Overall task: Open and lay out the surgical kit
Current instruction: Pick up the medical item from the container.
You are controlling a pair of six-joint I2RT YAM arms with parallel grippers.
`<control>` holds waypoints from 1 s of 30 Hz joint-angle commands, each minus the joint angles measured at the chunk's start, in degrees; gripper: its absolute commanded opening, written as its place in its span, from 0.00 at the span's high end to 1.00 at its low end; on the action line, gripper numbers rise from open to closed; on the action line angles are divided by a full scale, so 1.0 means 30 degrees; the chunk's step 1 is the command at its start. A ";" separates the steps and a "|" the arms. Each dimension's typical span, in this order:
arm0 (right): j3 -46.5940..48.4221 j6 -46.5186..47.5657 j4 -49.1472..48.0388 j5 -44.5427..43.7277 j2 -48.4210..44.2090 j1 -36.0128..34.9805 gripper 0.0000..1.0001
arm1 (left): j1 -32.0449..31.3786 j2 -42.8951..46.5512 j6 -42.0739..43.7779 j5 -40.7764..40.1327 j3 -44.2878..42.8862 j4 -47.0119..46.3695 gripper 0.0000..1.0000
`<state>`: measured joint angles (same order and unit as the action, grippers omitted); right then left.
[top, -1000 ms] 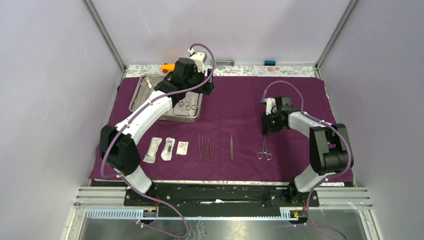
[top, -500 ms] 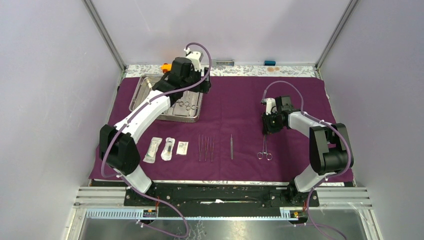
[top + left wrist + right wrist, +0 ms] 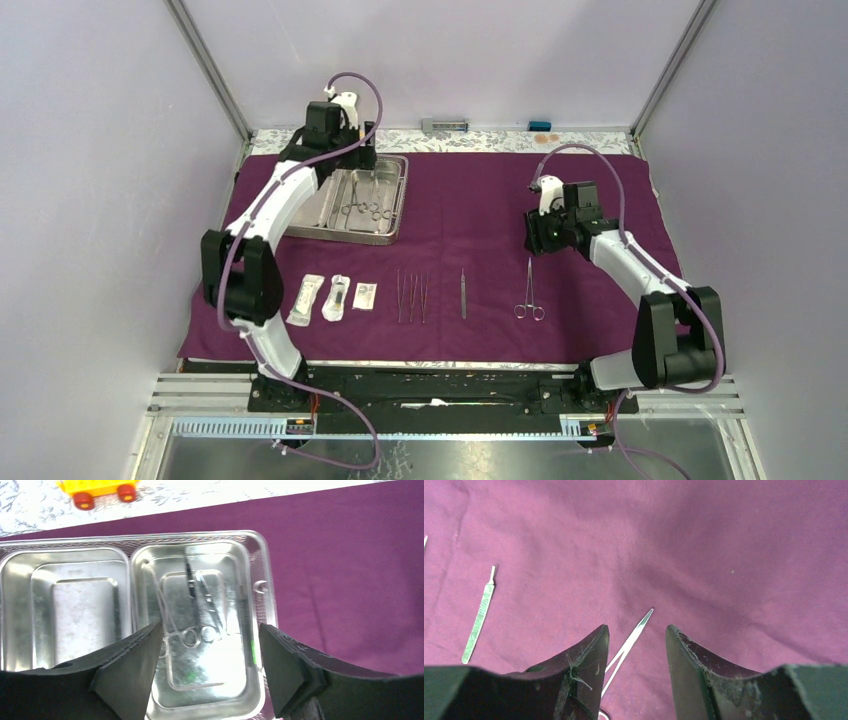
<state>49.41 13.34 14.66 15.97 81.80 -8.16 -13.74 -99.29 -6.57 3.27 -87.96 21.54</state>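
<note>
From above, the cloth (image 3: 470, 200) covers the table and the tray (image 3: 300, 222) sits on its far left part, with ringed tools (image 3: 362, 205) in its right compartment. The left gripper (image 3: 335, 160) hangs over the tray's far edge; its jaws cannot be made out here. Along the near part of the cloth lie three packets (image 3: 336, 297), then tweezers (image 3: 411, 295), a scalpel handle (image 3: 463, 292) and forceps (image 3: 529, 290), each apart from the next. The right gripper (image 3: 535, 240) is just beyond the forceps' tip. In the left wrist view, the left gripper (image 3: 210, 632) stands wide open and holds nothing, above the tray (image 3: 260, 555). The ringed tools (image 3: 192, 610) lie in the right compartment, and a toy car (image 3: 102, 489) stands beyond the cloth (image 3: 350, 555). In the right wrist view, the right gripper (image 3: 638, 630) is open with its fingers (image 3: 584, 670) parted. The forceps (image 3: 629, 642) lie loose on the cloth (image 3: 724, 555) below the gap, touched by neither finger. The scalpel handle (image 3: 479, 615) lies well to the left.
</note>
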 commanded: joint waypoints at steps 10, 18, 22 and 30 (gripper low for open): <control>-0.0155 0.0678 -0.1018 0.0487 -0.2040 -0.0117 0.46 | 0.1268 -0.8662 0.2043 0.0359 -0.8163 0.3500 0.40; -0.0297 0.0840 -0.1027 0.0764 -0.1949 -0.0121 0.46 | 0.1411 -1.2218 0.2247 -0.0297 -1.1498 0.3770 0.48; -0.0325 0.0884 -0.1018 0.0742 -0.1808 -0.0106 0.46 | 0.1444 -1.2834 0.2233 -0.0306 -1.1923 0.3419 0.50; -0.0327 0.0986 -0.1036 0.0713 -0.1760 -0.0104 0.46 | 0.1444 -1.3808 0.1721 -0.0191 -1.2324 0.3396 0.55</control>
<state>48.47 15.31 12.99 17.21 77.41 -8.16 -9.74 -139.72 -0.93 2.92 -121.93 33.26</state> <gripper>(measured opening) 0.540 0.471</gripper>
